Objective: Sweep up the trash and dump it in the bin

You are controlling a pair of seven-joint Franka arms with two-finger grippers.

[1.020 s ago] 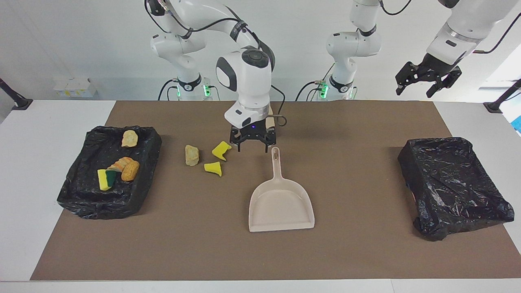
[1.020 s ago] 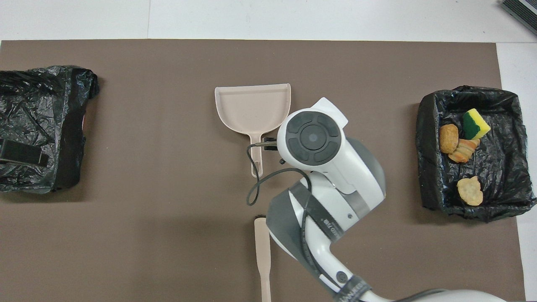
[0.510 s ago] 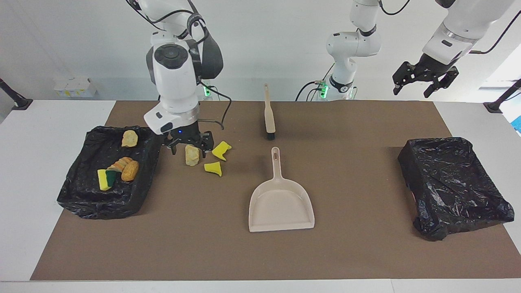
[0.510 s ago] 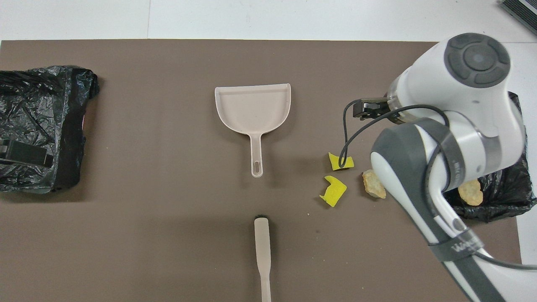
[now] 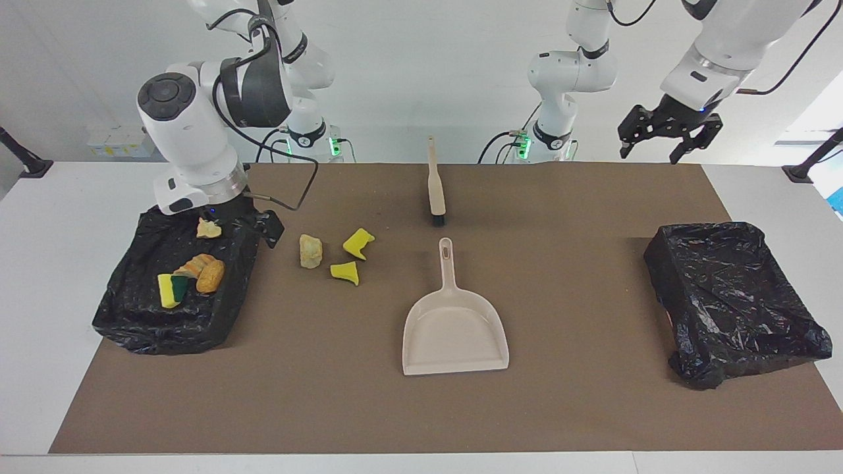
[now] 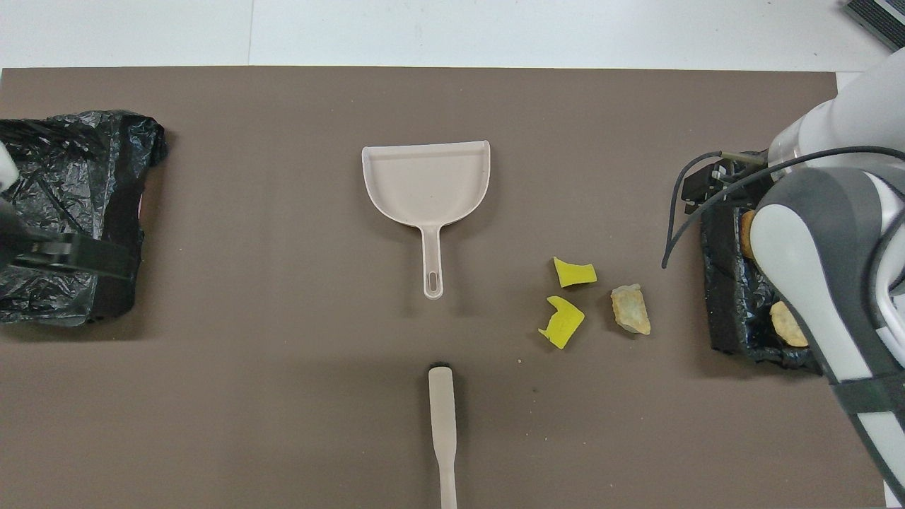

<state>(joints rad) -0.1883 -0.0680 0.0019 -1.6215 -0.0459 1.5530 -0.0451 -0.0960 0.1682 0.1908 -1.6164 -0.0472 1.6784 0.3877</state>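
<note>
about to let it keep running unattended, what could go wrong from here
The right gripper hangs high by the black bin holding four scraps; if lowered, it might snag the loose liner. Three scraps lie on the mat near that bin, while the brush and dustpan lie ungripped, so the sweep could scatter them.

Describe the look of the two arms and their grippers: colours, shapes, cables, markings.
Both arms are glossy white, built of rounded segments with dark grey joint covers and round grey end caps. The right gripper and left gripper are black and angular. A thin black cable loops from the right wrist, and black cables trail along the upper links. Green lights glow at both bases.
</note>
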